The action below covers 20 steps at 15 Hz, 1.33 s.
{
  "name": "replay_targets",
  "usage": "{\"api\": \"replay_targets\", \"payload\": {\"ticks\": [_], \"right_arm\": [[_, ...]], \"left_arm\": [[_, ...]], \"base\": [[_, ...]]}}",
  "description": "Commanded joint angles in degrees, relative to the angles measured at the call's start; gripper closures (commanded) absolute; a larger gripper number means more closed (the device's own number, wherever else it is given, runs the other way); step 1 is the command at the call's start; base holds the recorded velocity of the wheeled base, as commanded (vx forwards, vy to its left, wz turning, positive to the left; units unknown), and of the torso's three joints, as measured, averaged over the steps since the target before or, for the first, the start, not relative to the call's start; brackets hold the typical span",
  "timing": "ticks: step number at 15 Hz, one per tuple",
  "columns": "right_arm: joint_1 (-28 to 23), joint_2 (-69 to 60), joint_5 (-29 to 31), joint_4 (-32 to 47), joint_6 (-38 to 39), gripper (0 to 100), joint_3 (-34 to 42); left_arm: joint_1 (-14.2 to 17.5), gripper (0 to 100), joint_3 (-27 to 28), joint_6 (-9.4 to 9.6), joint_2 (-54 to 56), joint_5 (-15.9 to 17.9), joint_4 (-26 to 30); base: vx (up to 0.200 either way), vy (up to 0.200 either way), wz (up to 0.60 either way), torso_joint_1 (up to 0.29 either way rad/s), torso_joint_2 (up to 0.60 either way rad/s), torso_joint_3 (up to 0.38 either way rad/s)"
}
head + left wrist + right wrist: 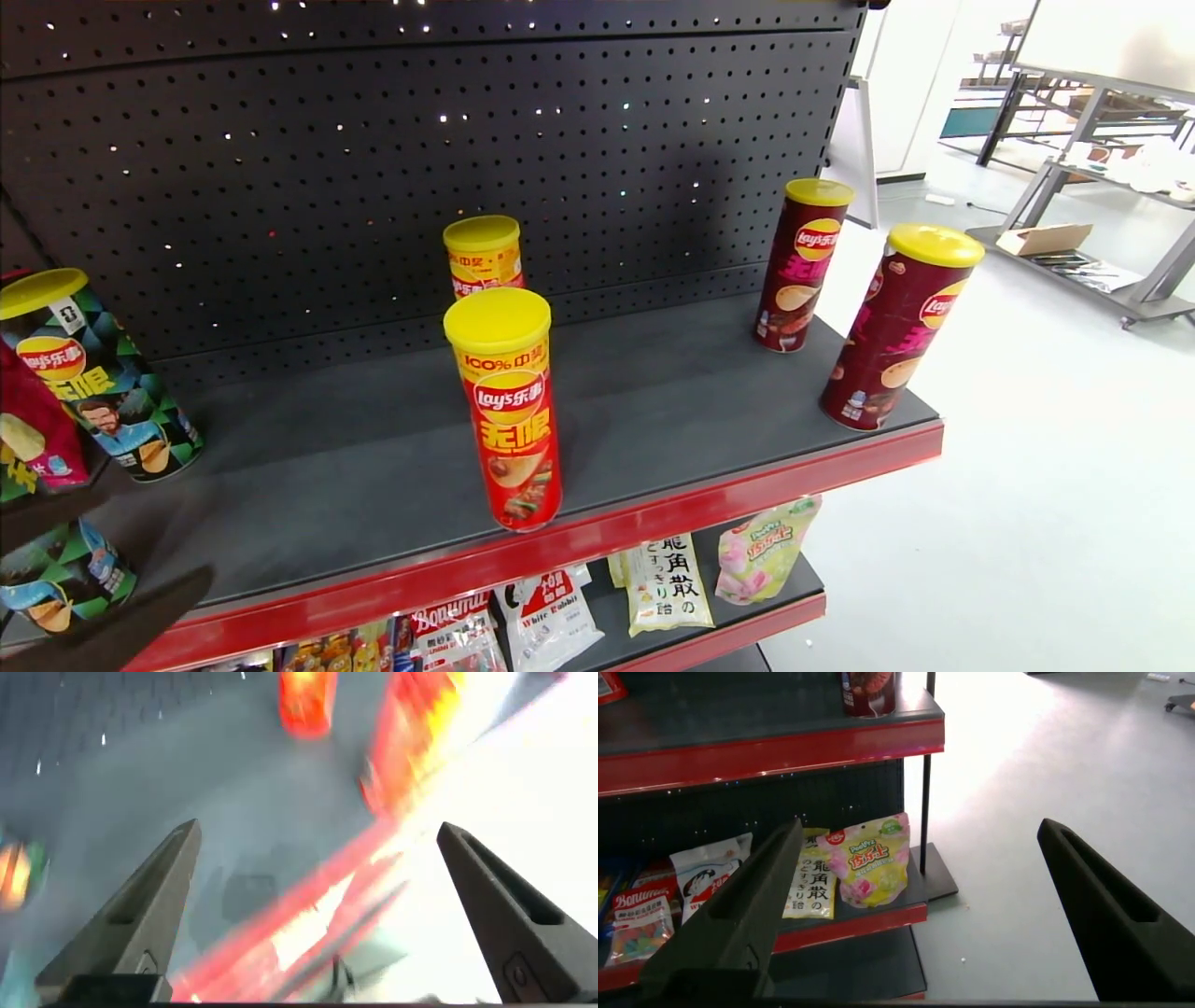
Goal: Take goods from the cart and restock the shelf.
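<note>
Cardboard tube, we judge: red chip can [509,411] at the shelf [672,411] front edge is light, stiff, slick, tippy; grip mid-body. Both left gripper [318,829] and right gripper [920,826] gape empty.

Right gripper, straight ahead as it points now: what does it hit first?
Probably the pink-and-green snack bag on the lower shelf, or the thin upright post beside it. The right gripper is open; depth is unclear.
</note>
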<state>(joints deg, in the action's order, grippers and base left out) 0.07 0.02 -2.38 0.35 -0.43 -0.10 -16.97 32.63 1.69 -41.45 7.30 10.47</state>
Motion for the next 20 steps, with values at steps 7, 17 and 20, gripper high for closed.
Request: {"api": "replay_targets", "payload": {"ticks": [7,17,20], "right_arm": [[0.0,0.0,0.0,0.0,0.0,0,0.0],[0.0,0.0,0.0,0.0,-0.3,0,0.0],[0.0,0.0,0.0,0.0,-0.2,0,0.0]], "left_arm": [[5.7,0,1.7,-2.31,30.6,-16.7,21.2],[14.2,0,-0.6,-2.49,29.1,-19.0,21.5],[14.2,0,-2.0,-2.57,30.0,-19.0,21.3]], "base": [[0.0,0.0,0.0,0.0,0.0,0.0],[0.0,0.0,0.3,0.002,0.0,0.002],[0.0,0.0,0.4,0.002,0.0,0.005]]}}
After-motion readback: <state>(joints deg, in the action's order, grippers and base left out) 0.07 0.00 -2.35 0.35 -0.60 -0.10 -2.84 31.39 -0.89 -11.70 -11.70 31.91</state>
